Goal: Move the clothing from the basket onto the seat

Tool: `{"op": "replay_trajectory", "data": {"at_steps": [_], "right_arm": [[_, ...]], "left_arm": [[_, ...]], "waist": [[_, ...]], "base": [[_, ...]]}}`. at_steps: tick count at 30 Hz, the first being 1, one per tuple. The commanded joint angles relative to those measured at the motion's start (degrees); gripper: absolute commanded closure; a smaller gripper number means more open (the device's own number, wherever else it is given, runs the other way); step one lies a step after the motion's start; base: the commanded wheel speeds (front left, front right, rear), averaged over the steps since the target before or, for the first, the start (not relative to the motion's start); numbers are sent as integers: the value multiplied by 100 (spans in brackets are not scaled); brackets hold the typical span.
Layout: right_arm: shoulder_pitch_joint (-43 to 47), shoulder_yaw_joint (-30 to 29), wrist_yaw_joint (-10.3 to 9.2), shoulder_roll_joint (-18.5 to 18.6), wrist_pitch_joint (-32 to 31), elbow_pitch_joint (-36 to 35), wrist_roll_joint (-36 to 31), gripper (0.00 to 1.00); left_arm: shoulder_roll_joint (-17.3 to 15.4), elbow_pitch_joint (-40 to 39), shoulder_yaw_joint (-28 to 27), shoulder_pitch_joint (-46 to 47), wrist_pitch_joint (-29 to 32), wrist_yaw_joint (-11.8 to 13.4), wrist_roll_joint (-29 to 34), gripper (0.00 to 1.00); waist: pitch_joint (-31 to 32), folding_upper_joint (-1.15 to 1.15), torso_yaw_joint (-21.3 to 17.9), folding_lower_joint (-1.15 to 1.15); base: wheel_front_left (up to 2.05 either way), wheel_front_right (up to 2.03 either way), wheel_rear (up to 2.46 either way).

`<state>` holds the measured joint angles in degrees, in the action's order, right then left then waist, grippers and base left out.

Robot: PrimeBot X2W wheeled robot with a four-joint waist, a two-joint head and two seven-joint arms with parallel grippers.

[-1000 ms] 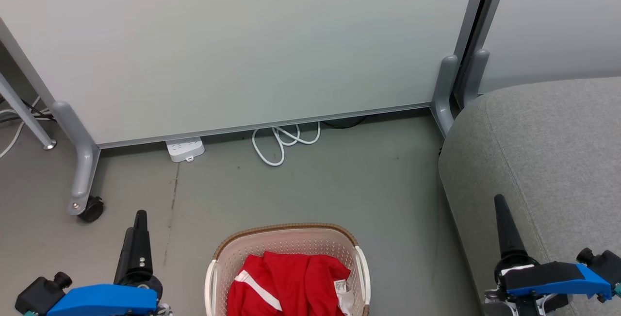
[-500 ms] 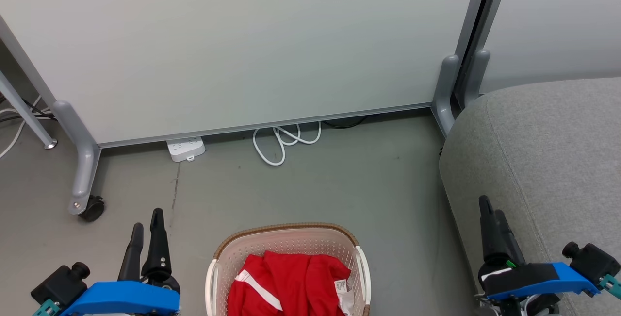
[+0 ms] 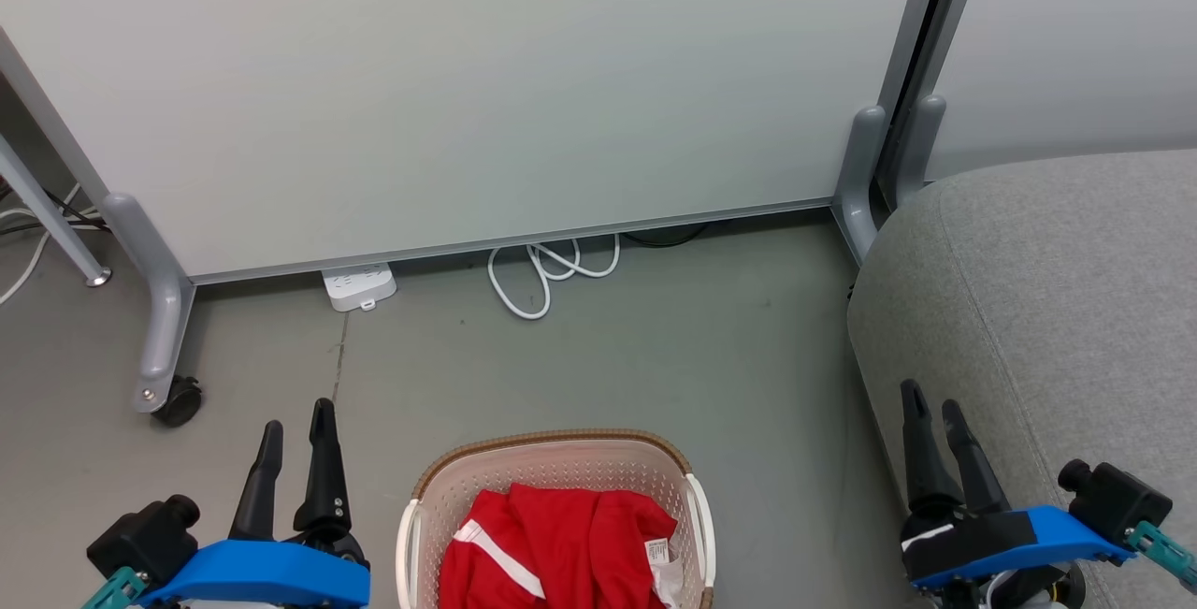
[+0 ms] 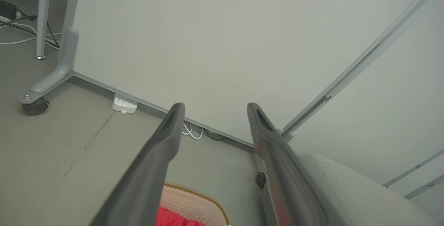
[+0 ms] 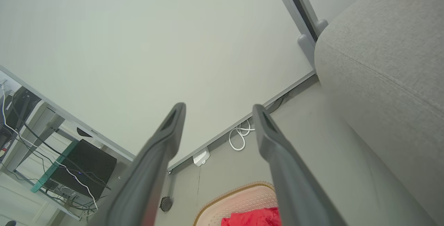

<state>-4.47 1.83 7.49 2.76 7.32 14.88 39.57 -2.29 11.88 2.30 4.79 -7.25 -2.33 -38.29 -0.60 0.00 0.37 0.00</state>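
Observation:
The cream basket (image 3: pixel 425 497) with a brown rim stands on the floor at the bottom centre of the head view. Red clothing (image 3: pixel 561 543) with a white stripe and a small tag lies bunched inside it. The grey seat (image 3: pixel 1057 291) fills the right side. My left gripper (image 3: pixel 297 414) hangs open to the left of the basket, nothing between its fingers. My right gripper (image 3: pixel 933 398) stands open at the seat's front edge, also holding nothing. The wrist views show the basket (image 4: pixel 204 198) (image 5: pixel 239 193), the clothing (image 4: pixel 173 219) (image 5: pixel 253 217), the seat (image 4: pixel 347 191) (image 5: pixel 381 63) and both grippers (image 4: pixel 215 107) (image 5: pixel 218 108).
A pale partition panel (image 3: pixel 468 85) on wheeled grey feet (image 3: pixel 164 347) stands behind the basket. A white power strip (image 3: pixel 357 287) and a coiled white cable (image 3: pixel 547 272) lie at its base. Grey floor (image 3: pixel 655 356) stretches between basket and panel.
Both grippers have turned so their two fingers now show apart, and each has shifted inward toward the basket. The basket and clothing have not moved.

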Motion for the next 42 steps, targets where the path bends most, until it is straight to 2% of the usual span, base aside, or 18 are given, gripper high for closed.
{"op": "replay_trajectory", "data": {"at_steps": [1, 24, 42], "right_arm": [[-145, 30, 0, 14, 55, -32, -190, 0], [-123, 118, 0, 16, 387, 68, -1506, 0], [-140, 184, 0, 17, 596, 190, -2336, 0]], "left_arm": [[-49, -40, 32, 145, -70, 30, 180, 0], [-60, 88, 263, 148, -395, 65, 1472, 0], [-69, 218, 443, 152, -612, 97, 2259, 0]], "waist": [[1, 0, -1, 0], [12, 0, -6, 0], [16, 0, 6, 0]], "base": [[0, 0, 0], [0, 0, 0], [0, 0, 0]]}}
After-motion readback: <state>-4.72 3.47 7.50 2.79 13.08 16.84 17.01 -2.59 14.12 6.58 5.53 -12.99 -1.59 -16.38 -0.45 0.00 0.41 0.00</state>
